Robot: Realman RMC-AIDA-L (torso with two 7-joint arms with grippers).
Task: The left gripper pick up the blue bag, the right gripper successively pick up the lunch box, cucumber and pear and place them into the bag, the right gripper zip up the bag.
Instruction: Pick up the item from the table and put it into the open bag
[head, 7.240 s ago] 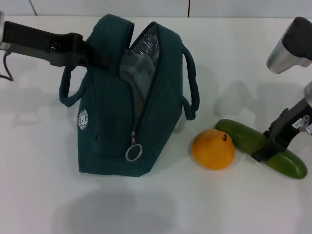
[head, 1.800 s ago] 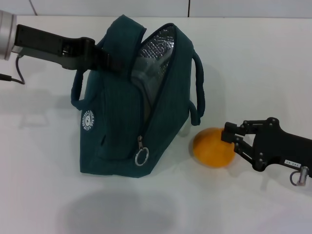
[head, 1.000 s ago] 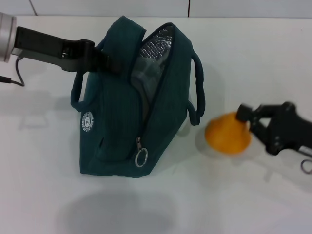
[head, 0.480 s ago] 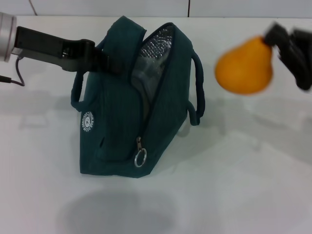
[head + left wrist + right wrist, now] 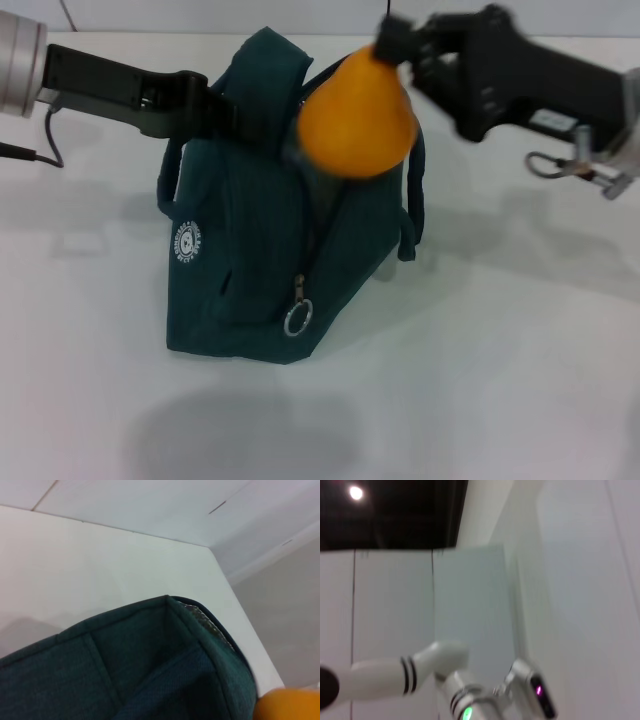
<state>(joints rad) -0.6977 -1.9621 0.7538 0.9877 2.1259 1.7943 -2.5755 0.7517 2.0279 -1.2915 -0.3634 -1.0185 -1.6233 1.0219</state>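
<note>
Orange-yellow pear (image 5: 357,115) clamped in the right gripper (image 5: 395,45) just above the blue bag (image 5: 260,240), left gripper (image 5: 225,112) pinching the bag's rim, foil lining (image 5: 207,625) visible only in left wrist view.

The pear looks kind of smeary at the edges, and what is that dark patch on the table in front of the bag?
Head view: the pear, held by the right gripper over the blue bag, is soft-edged from motion blur; the dark patch is a shadow on the table. Left wrist view: the bag's fabric fills the lower part of the picture close up, the pear an orange blur in one corner.
</note>
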